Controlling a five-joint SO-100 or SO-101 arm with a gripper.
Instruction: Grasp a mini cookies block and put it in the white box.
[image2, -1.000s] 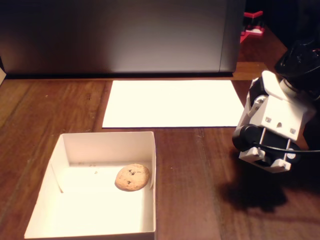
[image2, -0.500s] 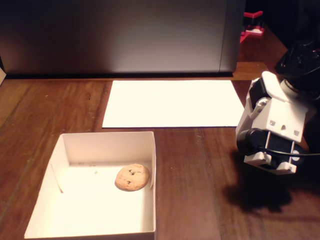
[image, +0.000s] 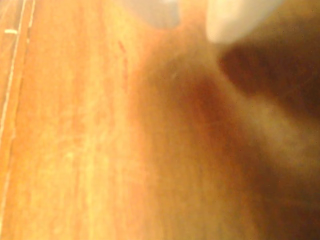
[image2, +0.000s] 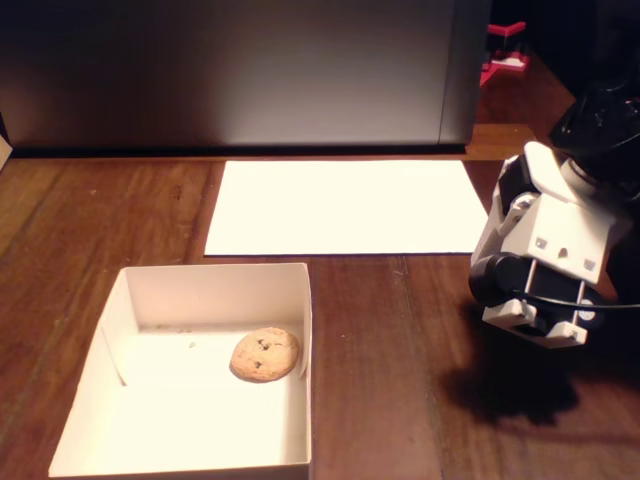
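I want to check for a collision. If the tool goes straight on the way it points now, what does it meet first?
Most likely the bare wooden table. The wrist view shows only blurred wood grain ahead of the tool. The cookie lies in the white box, far to the left in the fixed view. How near the table is stays unclear.

- In the fixed view the jaws themselves showed at the bottom of the white arm housing (image2: 545, 260), which hung above the wooden surface (image2: 400, 380) at the right.
- Left of the housing, bare wood ran clear to the white box (image2: 306, 330); only its low right wall rose in that path.
- The box stood open on top, with the mini cookies block (image2: 265, 354) lying near that right wall and the rest of the floor bare.
- Farther back and to the left, a flat white paper sheet (image2: 345, 205) lay no higher than the surface.
- Behind the sheet, a tall grey panel (image2: 240, 70) closed off the back.
- The blurred wrist view showed bare wood (image: 100, 150) close below.
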